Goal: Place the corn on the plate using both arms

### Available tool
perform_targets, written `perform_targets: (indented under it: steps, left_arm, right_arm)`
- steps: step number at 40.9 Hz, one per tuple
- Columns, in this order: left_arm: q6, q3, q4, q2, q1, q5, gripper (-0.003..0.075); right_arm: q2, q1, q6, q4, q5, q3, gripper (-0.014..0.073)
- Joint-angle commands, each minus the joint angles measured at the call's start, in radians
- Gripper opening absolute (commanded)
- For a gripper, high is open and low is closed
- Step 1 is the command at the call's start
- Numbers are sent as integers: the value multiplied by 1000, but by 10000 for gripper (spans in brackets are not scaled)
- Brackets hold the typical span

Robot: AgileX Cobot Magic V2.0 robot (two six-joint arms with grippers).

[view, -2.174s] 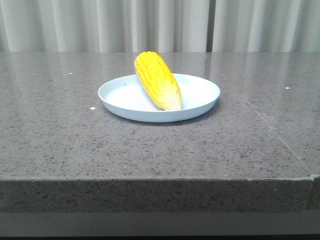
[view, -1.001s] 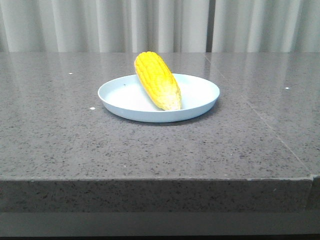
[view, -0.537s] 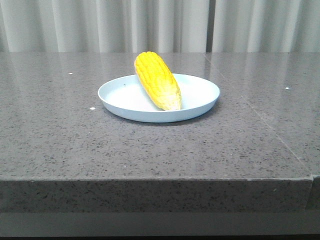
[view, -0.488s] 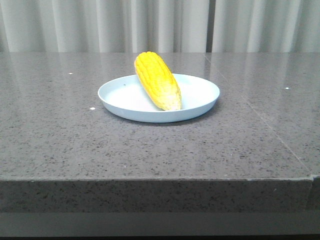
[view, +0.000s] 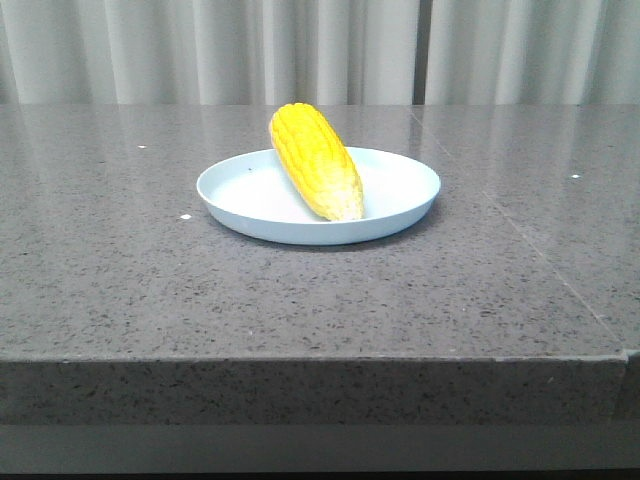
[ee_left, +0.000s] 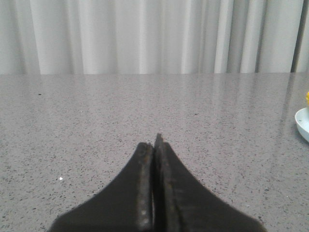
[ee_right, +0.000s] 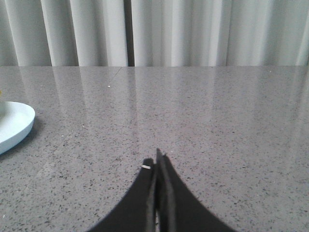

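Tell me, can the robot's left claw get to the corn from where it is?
Probably yes. The left claw is shut and holds nothing, and only bare table lies between it and the plate. The corn lies uncovered on the plate, and the right claw is off to the other side.

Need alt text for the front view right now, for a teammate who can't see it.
A yellow corn cob lies diagonally on a pale blue plate, pale tip toward the camera, on a speckled grey table. White curtains hang behind; no claw is in view.
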Motion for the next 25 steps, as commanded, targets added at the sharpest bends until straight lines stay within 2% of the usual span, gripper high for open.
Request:
perform_targets:
  steps: [1, 7, 12, 25]
  left_arm:
    - [2, 23, -7, -14, 1, -84, -20]
    - [2, 23, -7, -14, 1, -84, -20]
    - [2, 23, -7, -14, 1, -84, -20]
    - [2, 23, -7, -14, 1, -84, -20]
  right_arm:
    - [-17, -5, 2, 2, -86, -22, -67]
    - [-17, -5, 23, -23, -97, -22, -67]
    - [-17, -5, 136, -95, -113, -22, -67]
    - [-17, -5, 117, -95, -111, -22, -67]
